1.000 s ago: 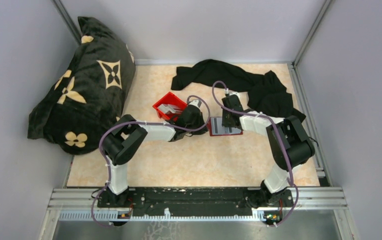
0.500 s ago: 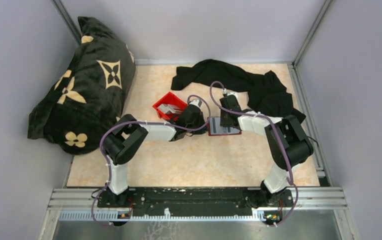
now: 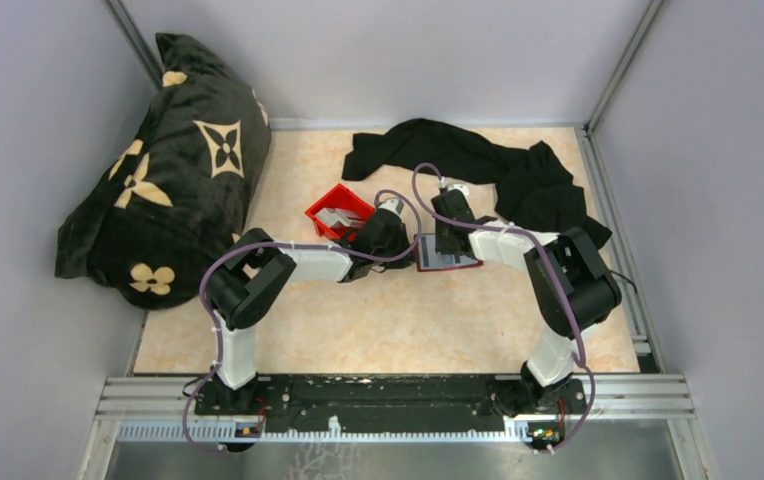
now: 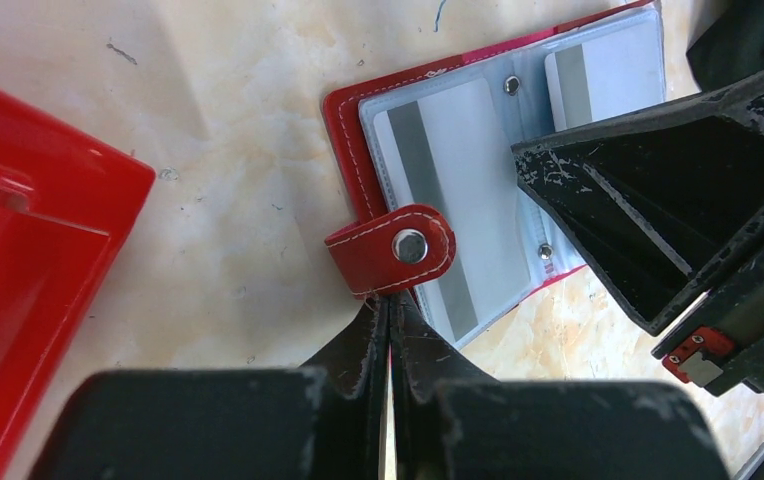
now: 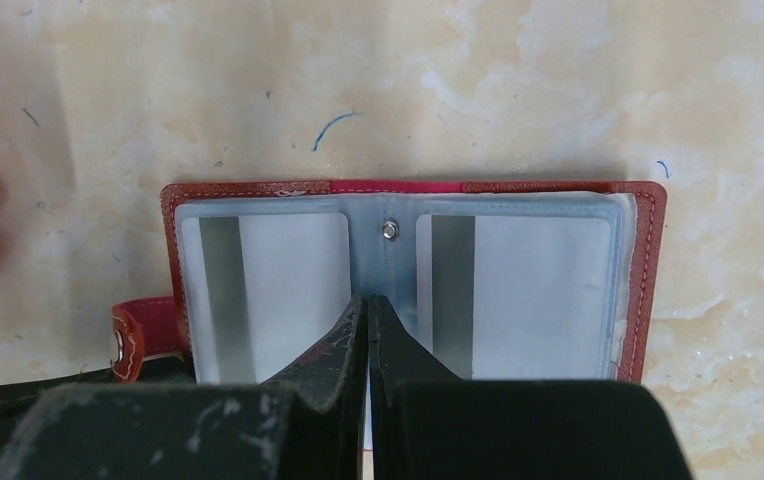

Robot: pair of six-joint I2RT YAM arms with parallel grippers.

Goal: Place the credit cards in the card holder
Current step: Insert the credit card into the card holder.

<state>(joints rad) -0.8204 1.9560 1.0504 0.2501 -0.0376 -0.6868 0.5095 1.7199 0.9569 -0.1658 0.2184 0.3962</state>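
Observation:
The card holder (image 3: 450, 255) lies open on the table, dark red with pale pockets (image 5: 408, 186). Two credit cards sit in its pockets, one in the left pocket (image 5: 268, 290) and one in the right pocket (image 5: 528, 290). In the left wrist view the same cards show at left (image 4: 448, 170) and upper right (image 4: 598, 80). My left gripper (image 4: 390, 300) is shut on the end of the holder's snap strap (image 4: 390, 250). My right gripper (image 5: 366, 298) is shut with nothing in it, its tips resting on the holder's centre spine between the two cards. More pale cards (image 3: 336, 216) lie in the red bin.
A bright red plastic bin (image 3: 338, 212) stands just left of the holder, close to my left wrist (image 4: 18, 250). A black cloth (image 3: 478, 160) is heaped at the back right. A large black patterned pillow (image 3: 158, 170) fills the back left corner.
The right arm's wrist has shifted slightly left, and the card holder has slid a little left with it. The left arm has stayed put on the strap.

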